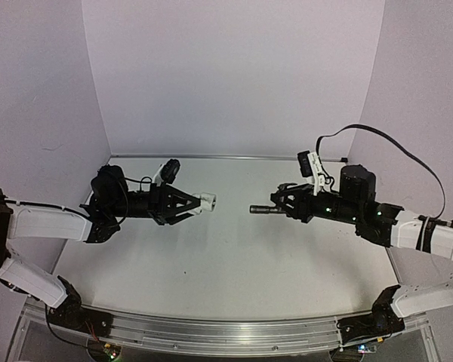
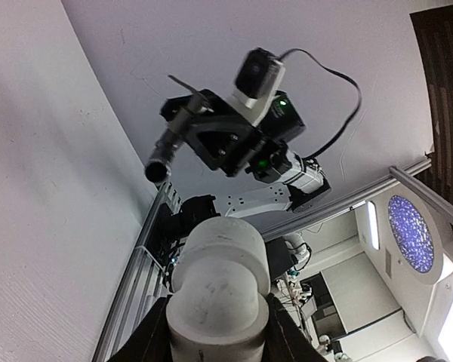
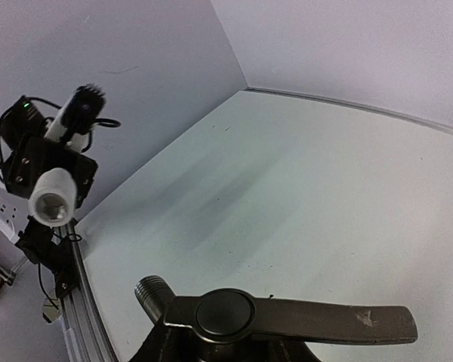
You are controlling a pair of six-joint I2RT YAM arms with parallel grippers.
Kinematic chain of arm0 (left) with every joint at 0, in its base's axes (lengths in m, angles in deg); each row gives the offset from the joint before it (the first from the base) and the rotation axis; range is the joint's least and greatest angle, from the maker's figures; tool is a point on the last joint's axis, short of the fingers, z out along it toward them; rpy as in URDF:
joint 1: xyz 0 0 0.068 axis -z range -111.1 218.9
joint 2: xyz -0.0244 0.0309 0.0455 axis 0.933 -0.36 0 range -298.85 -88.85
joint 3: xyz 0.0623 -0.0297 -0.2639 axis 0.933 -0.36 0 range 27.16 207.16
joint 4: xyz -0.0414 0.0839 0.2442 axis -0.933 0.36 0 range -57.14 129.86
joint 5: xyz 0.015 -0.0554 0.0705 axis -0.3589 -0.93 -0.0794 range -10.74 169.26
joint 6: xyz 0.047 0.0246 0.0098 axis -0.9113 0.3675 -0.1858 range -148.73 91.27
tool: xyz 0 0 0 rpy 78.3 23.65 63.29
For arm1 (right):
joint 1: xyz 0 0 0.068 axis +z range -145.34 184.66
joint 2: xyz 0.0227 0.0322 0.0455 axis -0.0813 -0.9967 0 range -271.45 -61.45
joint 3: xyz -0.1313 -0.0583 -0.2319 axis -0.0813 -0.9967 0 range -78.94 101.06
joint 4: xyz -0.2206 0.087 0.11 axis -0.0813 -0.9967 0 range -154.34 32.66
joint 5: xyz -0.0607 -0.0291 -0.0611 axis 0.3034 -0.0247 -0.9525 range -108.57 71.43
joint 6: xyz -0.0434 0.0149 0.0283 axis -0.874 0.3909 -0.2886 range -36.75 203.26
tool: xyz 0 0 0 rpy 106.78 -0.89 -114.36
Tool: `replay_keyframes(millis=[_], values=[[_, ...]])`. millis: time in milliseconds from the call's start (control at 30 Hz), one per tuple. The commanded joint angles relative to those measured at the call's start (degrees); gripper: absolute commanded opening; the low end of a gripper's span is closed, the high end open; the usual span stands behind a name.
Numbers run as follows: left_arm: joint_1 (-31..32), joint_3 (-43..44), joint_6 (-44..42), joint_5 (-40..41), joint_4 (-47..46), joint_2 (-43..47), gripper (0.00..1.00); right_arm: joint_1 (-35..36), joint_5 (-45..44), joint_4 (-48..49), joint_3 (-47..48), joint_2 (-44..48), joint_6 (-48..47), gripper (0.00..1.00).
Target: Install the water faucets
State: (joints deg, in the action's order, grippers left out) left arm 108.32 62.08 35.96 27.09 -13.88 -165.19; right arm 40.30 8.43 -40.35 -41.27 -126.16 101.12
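My left gripper is shut on the white plastic pipe fitting, held in the air with its open end toward the right arm. The fitting fills the bottom of the left wrist view. My right gripper is shut on the dark grey water faucet, its threaded stem pointing left at the fitting across a small gap. In the right wrist view the faucet's lever handle and threaded stem lie at the bottom, and the fitting shows at far left.
The white table lies under both arms, with lilac walls behind and at the sides. A metal rail runs along the near edge. A black cable loops over the right arm.
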Motion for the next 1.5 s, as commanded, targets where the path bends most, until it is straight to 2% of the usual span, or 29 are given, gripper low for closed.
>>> replay_keyframes(millis=[0,133,233,400,500,667,1167,1467], values=[[-0.23,3.61,11.62,0.67,-3.38,-4.07,0.0,9.94,-13.04,-4.07,8.46,0.32,-13.9,0.0],[-0.39,2.17,17.37,0.77,-5.05,-3.26,0.0,17.16,-21.77,-4.26,11.86,-0.3,-25.4,0.0],[-0.44,1.4,19.8,1.15,-5.98,-2.33,0.0,21.22,-24.9,-2.45,12.18,-0.46,-31.87,0.0],[-0.48,-1.98,30.37,3.13,-16.62,-3.48,0.0,29.52,-32.67,4.88,13.78,-4.25,-43.77,0.0],[-0.57,-4.2,35.35,6.23,-22.41,-4.06,0.0,31.78,-36.69,9.26,14.09,-6.05,-46.91,0.0],[-0.57,-5.98,36.57,9.25,-23.02,-3.46,0.0,32.3,-38.9,12.98,14.3,-6.75,-47.72,0.0],[-0.56,-6.16,34.94,7.91,-23.37,-2.62,0.0,32.21,-39.09,13.21,20.71,-14.83,-46.43,0.0],[-0.55,-5.45,33.98,6.87,-23.64,-1.97,0.0,30.95,-39.2,14.64,19.97,-15.41,-43.86,0.0]])
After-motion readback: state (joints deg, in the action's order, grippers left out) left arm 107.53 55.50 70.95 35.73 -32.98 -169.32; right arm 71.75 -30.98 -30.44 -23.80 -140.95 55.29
